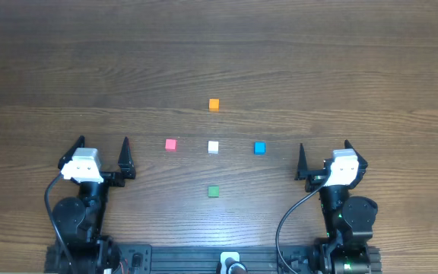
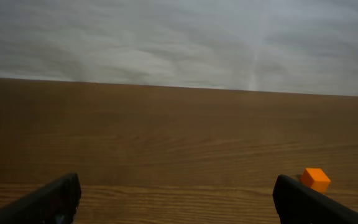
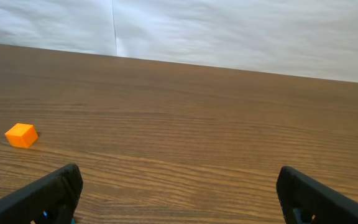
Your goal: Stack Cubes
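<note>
Dark wood-grain counter (image 1: 219, 46), matte, with a pale wall behind. Five small cubes, sharp-edged and plain-coloured, lie apart in a cross. White cube (image 1: 213, 147) is at the centre, pink cube (image 1: 171, 144) on the left-arm side, blue cube (image 1: 259, 148) on the right-arm side. Orange cube (image 1: 214, 104) is farthest out, green cube (image 1: 213, 191) nearest the bases. None stacked.

Left claw (image 1: 103, 144) and right claw (image 1: 324, 147) are both spread wide and hold nothing. They flank the cross.

Judgement: first pick pending. Approach square to flat faces, grip centred, and place flush, since the cubes look smooth and could skid.
</note>
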### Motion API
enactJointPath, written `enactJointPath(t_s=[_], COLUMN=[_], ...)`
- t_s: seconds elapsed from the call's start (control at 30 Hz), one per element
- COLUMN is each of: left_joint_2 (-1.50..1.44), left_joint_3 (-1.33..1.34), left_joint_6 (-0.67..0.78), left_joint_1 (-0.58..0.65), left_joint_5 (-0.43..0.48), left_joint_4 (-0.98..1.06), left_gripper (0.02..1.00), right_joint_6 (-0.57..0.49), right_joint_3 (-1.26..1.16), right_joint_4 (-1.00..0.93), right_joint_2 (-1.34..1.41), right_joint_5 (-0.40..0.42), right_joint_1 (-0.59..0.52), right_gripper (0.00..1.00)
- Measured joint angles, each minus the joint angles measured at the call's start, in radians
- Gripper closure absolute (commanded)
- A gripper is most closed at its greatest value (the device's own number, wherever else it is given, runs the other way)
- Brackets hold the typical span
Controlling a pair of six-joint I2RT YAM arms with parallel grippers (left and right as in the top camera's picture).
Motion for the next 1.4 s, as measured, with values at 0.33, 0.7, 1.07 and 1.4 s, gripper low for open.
enactJointPath(t_s=[0.33,0.7,1.07,1.4], left_joint_2=[0.040,0.724,1.363,1.644], left_joint_3=[0.002,0.553,0.970,0.996], left_joint_6=[-0.028,-0.186,-0.294,-0.384], left_joint_1=[-0.029,-0.169,-0.375,-0.463], left_joint_5=[0.031,0.060,0.018,-0.058], left_joint_4=[0.000,-0.321,-0.575,-0.592], left_gripper=[0.018,0.020,0.023,0.023], right_joint_6=[0.000,0.000,0.000,0.000], right_joint_3=[0.000,-0.002,-0.002,-0.002], right_joint_4=[0.000,0.000,0.000,0.000], right_joint_2=[0.000,0.000,0.000,0.000], right_joint_5=[0.000,0.000,0.000,0.000], right_joint_1=[0.000,0.000,0.000,0.000], right_gripper=[0.009,0.009,0.007,0.007])
